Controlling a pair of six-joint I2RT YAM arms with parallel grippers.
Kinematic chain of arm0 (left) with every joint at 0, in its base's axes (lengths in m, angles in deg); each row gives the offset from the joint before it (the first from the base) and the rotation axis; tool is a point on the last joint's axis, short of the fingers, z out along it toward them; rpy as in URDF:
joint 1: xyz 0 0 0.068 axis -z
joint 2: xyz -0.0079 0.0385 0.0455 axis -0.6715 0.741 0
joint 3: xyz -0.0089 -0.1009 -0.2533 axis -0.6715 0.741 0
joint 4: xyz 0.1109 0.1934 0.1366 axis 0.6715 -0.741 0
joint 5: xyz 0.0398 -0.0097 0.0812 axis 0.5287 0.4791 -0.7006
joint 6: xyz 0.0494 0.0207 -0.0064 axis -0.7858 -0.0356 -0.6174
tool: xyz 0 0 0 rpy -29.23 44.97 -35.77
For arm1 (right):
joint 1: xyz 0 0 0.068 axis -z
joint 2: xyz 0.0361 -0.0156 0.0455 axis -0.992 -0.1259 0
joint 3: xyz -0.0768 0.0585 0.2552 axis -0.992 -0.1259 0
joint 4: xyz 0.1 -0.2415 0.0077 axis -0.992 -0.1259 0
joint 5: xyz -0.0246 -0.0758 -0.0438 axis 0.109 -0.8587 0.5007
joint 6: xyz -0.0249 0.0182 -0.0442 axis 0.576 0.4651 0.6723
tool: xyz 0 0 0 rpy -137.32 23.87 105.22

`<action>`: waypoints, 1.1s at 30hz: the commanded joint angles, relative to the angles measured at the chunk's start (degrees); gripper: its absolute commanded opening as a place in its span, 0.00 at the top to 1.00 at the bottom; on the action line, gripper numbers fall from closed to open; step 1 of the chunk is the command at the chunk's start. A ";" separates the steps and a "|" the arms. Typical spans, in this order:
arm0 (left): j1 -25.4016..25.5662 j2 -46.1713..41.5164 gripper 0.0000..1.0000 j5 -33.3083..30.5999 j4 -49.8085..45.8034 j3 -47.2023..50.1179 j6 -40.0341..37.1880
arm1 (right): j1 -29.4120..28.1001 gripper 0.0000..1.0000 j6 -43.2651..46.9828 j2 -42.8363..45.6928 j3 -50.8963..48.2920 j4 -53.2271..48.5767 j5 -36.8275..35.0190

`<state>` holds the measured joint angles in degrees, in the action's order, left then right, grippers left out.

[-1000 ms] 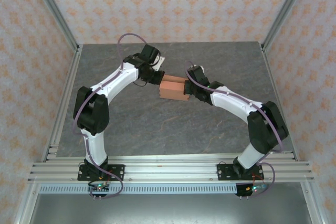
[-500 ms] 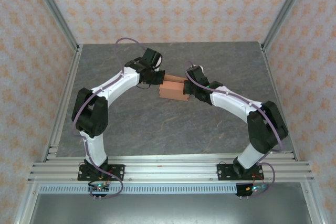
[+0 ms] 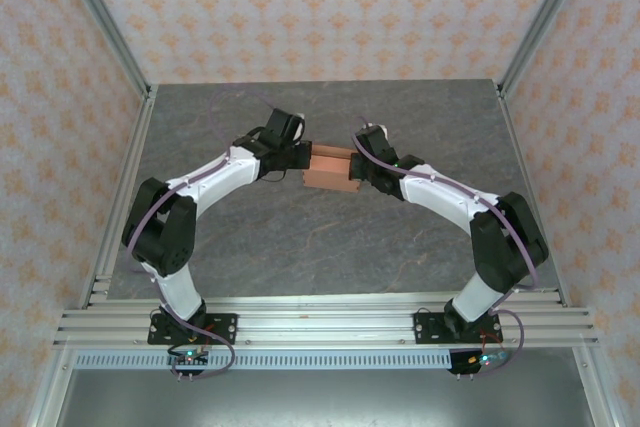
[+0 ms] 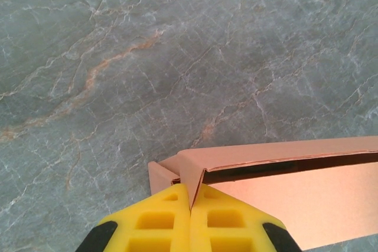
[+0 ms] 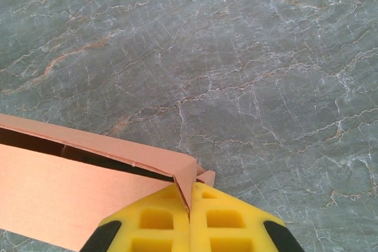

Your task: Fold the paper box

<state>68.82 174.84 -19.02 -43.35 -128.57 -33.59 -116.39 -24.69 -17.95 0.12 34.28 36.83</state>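
Paper box (image 3: pixel 330 167), salmon-orange, sits just above centre of the overhead frame, over the grey marbled tabletop (image 3: pixel 300 237), spanned between both arms. Left end effector (image 3: pixel 303 158) pinches the box's left end; in the left wrist view its yellow fingers (image 4: pixel 159 222) meet on a card corner. Right end effector (image 3: pixel 357 170) grips the right end likewise, pads (image 5: pixel 224 222) closed on card. Top seam gapes slightly.

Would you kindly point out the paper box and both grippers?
paper box (image 3: pixel 330 173): top external view, near side wall.
left gripper (image 4: pixel 189 196): left wrist view, between its closed yellow fingertips.
right gripper (image 5: pixel 190 196): right wrist view, between its closed yellow fingertips.
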 commanded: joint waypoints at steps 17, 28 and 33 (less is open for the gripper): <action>2.98 -1.53 1.00 -2.99 10.60 12.48 3.01 | -1.98 1.00 -1.63 -0.16 -9.67 3.42 1.60; 3.08 -4.67 0.91 -3.97 14.85 14.80 3.73 | -3.36 1.00 0.41 -0.69 -11.52 7.12 -2.04; 3.07 -5.52 0.88 -3.86 14.77 14.33 4.05 | -3.55 1.00 0.59 -0.98 -11.38 6.93 -3.19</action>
<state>70.96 170.55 -24.55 -24.93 -115.50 -30.83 -118.47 -24.80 -16.09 -8.98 49.01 31.47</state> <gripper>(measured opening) 0.118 0.038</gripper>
